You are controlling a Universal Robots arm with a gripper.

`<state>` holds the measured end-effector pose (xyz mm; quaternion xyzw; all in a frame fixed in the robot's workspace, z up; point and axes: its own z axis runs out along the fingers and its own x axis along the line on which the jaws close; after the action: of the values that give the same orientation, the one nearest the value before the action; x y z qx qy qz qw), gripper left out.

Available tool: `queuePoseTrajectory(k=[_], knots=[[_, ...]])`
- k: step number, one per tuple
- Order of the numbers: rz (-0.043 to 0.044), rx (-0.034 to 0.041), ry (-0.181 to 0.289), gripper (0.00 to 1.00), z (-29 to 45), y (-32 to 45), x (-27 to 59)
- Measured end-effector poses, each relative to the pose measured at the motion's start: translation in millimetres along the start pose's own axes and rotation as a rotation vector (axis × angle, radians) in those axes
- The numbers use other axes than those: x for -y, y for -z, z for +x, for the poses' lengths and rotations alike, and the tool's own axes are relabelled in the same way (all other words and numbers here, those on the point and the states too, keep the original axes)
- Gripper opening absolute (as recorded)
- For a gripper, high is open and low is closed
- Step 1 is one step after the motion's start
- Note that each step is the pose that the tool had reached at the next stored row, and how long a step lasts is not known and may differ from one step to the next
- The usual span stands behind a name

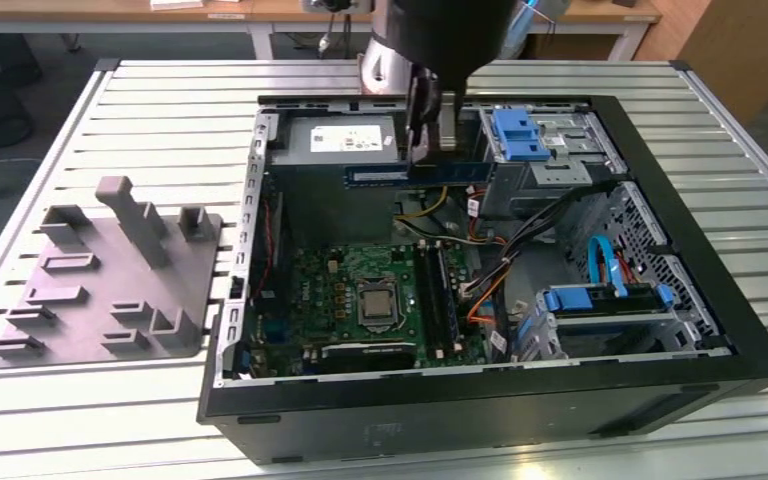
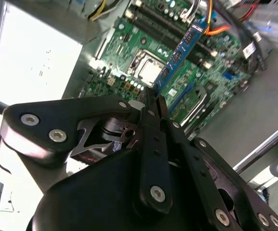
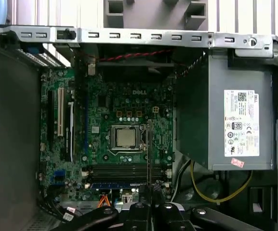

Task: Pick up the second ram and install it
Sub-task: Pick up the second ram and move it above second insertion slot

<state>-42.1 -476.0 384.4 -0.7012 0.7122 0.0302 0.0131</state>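
Note:
The second ram (image 1: 411,176) is a long blue-green stick held level in the air above the open computer case, over its rear half. My gripper (image 1: 430,156) comes down from above and is shut on the stick near its middle. In the second wrist view the black fingers (image 2: 151,120) clamp the middle of the ram (image 2: 182,50), which points at the green motherboard (image 2: 143,53). In the first wrist view the ram (image 3: 149,149) shows edge-on as a thin line above the memory slots (image 3: 124,172), with the gripper (image 3: 151,195) in front of it.
The motherboard (image 1: 357,300) lies on the case floor with the memory slots (image 1: 440,290) on it. The silver power supply (image 1: 337,140), blue drive caddies (image 1: 518,135) (image 1: 598,300) and loose cables (image 1: 491,260) crowd the case. A grey moulded fixture (image 1: 104,280) sits on the slatted table at the exterior view's left.

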Motion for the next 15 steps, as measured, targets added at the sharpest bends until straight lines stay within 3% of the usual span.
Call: queuePoseTrajectory(k=[15], knots=[[0.0000, 0.0000, 0.000, 0.14, -0.9, 0.9, 48.5]])
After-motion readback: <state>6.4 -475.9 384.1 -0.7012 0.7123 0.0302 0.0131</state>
